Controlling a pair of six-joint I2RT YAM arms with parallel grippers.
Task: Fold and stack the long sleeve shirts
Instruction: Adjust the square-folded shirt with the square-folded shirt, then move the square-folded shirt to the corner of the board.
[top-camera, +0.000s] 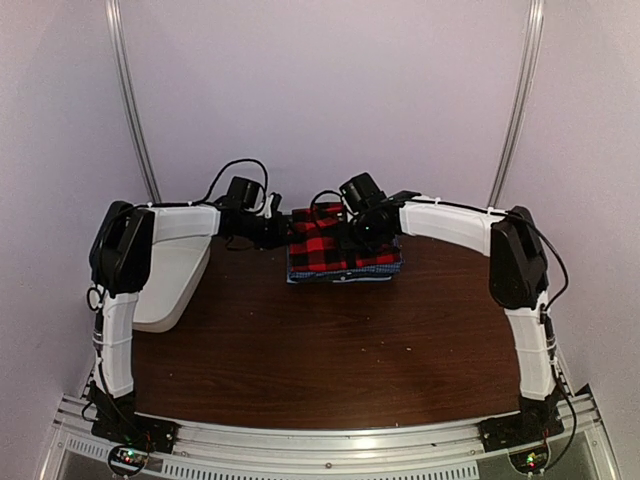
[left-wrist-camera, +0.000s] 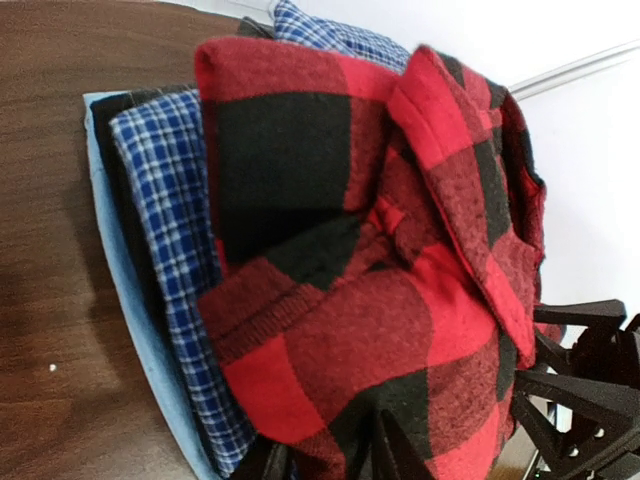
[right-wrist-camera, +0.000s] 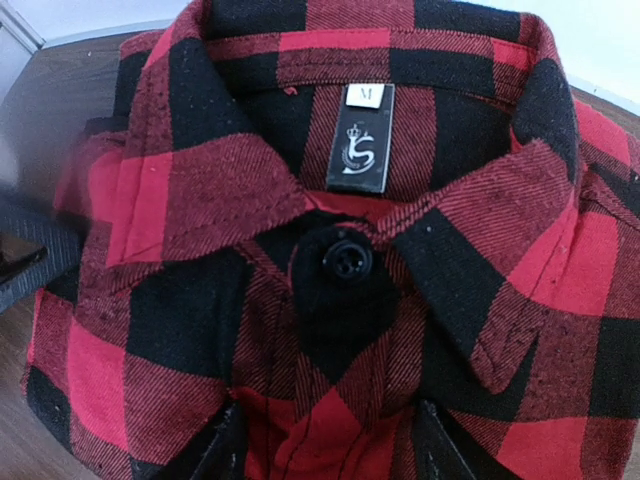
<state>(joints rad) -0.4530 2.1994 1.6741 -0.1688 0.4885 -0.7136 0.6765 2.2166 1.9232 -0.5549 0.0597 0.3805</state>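
At upper centre of the overhead view, plaid shirt (top-camera: 338, 245) lies folded atop check shirt (top-camera: 340, 274); stacking looks done. Left gripper (left-wrist-camera: 330, 455) and right gripper (right-wrist-camera: 330, 455) straddle it, jaws apart; only withdrawal seems left

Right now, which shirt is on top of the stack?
The red-and-black plaid shirt; it lies folded, collar showing, over the blue-and-white checked shirt, whose edge peeks out beneath.
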